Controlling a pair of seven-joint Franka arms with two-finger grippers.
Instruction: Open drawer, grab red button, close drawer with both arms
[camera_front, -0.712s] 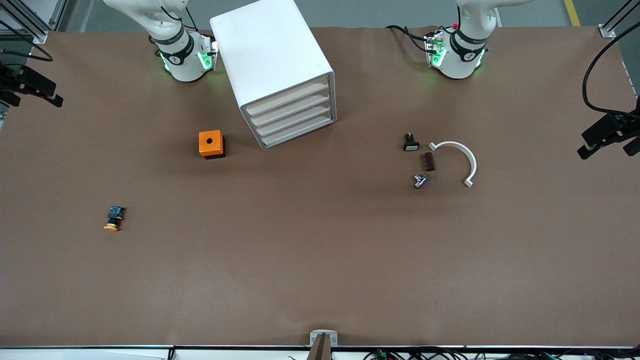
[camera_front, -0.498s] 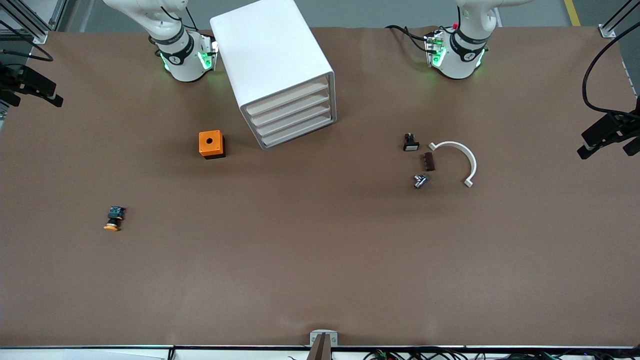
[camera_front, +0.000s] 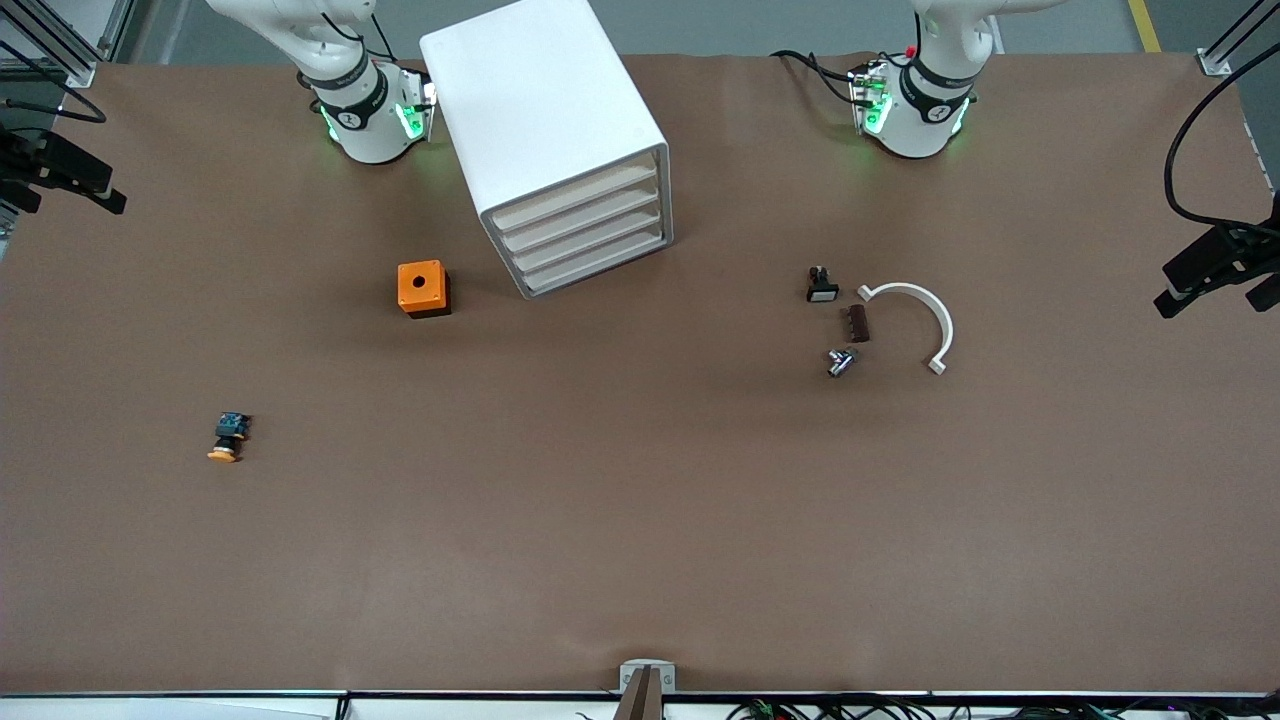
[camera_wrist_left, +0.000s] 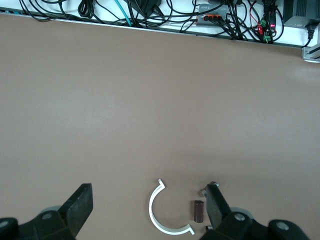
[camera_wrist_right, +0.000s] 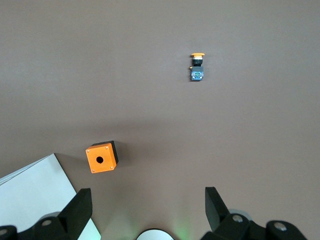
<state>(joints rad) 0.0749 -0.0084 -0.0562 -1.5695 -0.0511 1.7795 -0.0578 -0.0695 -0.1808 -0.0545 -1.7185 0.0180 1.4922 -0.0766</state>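
Front view: white drawer cabinet (camera_front: 560, 150) stands between the two arm bases, turned at an angle, its four drawer fronts (camera_front: 585, 235) all flush — none opened yet. No red-capped button shows anywhere on the table; judged to lie inside one of the shut drawers, which one cannot be told. Beside the cabinet, toward the right arm's end, an orange box (camera_front: 423, 288) with a round hole in its top. Nearer the camera and further toward that end, the orange-capped button (camera_front: 228, 438) lies on its side — a look-alike, not the target. Toward the left arm's end, a loose cluster: black switch with white face (camera_front: 821, 286), small brown block (camera_front: 858, 323), small metal part (camera_front: 840, 361), white half-ring (camera_front: 915, 320). Both grippers show here, at the picture's edges; so do the bases.

Left wrist view: left gripper (camera_wrist_left: 150, 210) high over the half-ring and brown block, fingers spread wide, nothing between them. Waiting.

Right wrist view: right gripper (camera_wrist_right: 149, 209) high over the table by the cabinet's corner and the orange box, fingers equally wide, empty. Wide jaws likely a start pose, ready for a drawer front.

Writing: none legible on the cabinet or parts.
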